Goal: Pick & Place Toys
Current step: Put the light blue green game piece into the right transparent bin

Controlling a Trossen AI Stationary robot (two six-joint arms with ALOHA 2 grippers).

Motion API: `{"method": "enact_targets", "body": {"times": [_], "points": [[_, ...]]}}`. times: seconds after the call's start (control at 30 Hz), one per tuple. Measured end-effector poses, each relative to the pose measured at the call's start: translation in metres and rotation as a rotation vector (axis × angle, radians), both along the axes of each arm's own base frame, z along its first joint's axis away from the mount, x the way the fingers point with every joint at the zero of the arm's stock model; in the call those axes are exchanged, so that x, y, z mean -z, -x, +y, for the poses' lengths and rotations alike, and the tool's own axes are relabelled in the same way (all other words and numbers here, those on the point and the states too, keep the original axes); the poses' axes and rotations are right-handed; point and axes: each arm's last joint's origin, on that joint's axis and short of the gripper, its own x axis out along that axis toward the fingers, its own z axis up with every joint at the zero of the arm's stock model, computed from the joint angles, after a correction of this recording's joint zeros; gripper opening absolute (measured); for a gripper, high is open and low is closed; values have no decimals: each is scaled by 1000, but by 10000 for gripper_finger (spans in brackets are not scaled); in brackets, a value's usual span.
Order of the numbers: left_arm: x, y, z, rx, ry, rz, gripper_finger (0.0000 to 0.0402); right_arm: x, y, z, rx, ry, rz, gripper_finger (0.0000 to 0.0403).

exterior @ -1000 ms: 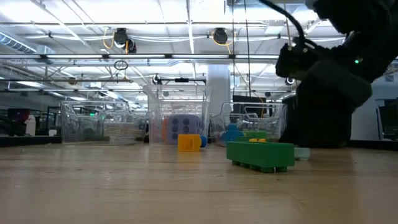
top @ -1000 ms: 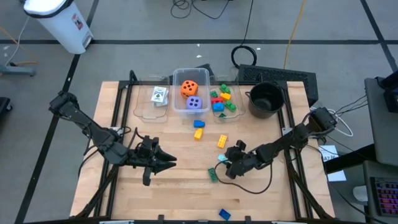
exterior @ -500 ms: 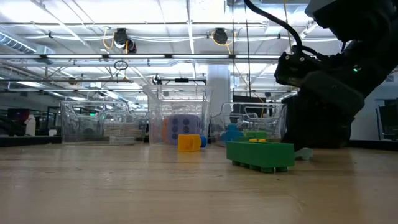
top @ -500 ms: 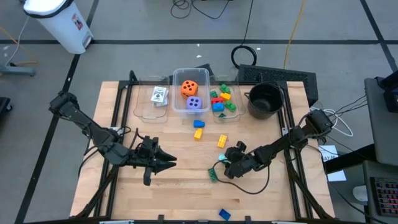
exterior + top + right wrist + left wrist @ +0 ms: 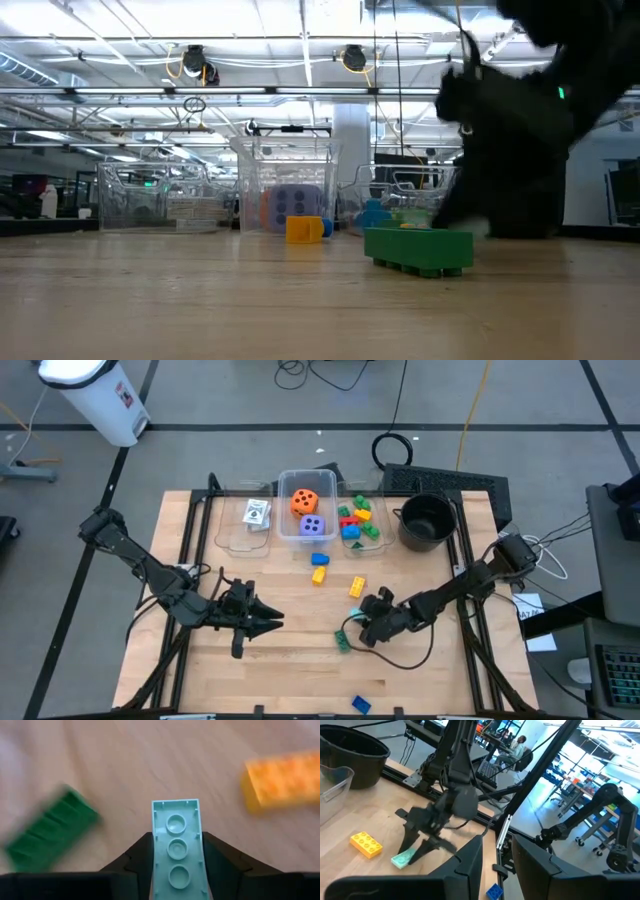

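Note:
My right gripper [image 5: 360, 630] is near the table's middle right, shut on a pale teal brick [image 5: 175, 840], which also shows in the left wrist view [image 5: 404, 859]. A green brick [image 5: 341, 642] lies flat on the table just left of it, and it also shows in the low view [image 5: 418, 248]. A yellow brick [image 5: 357, 588] lies farther back. A blue and a yellow brick [image 5: 319, 567] lie near the bins, and a blue brick [image 5: 360, 704] lies at the near edge. My left gripper [image 5: 278, 620] waits left of centre, open by a narrow gap and empty. My right gripper pinches the teal brick's two long sides [image 5: 156, 855] between its two fingers, at the brick's rear end. The fingers slant down from the table's right and lie along the brick. The brick sticks out past the fingertips, hollow underside up, low over the table.
Three clear bins stand at the far side: one with cards [image 5: 257, 513], one with an orange die [image 5: 306, 502] and a purple die [image 5: 312, 527], one with bricks [image 5: 358, 520]. A black pot [image 5: 427, 517] stands to their right. Bare wood lies between the two grippers.
My right gripper has shifted a little toward the table's left, closer to the green brick, and has now closed on the teal brick. It shows blurred in the low view now.

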Motion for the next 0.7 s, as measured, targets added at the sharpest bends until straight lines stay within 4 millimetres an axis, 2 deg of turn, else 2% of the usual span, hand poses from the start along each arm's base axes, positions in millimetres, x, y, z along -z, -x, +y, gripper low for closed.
{"method": "enact_targets", "body": {"times": [0.17,0.37,0.53,0.7], "points": [[0,0,0,0,-1,0,108,-38,-10,-3,-23,-38,-232,143],[0,-1,1,-5,10,0,108,-87,-15,-12,-12,-100,-539,132],[-1,-7,11,-50,6,-11,108,-116,-17,-21,-81,-282,-728,132],[-8,-16,22,-31,-137,-81,108,-132,-20,-30,-226,-544,-836,132]]}}
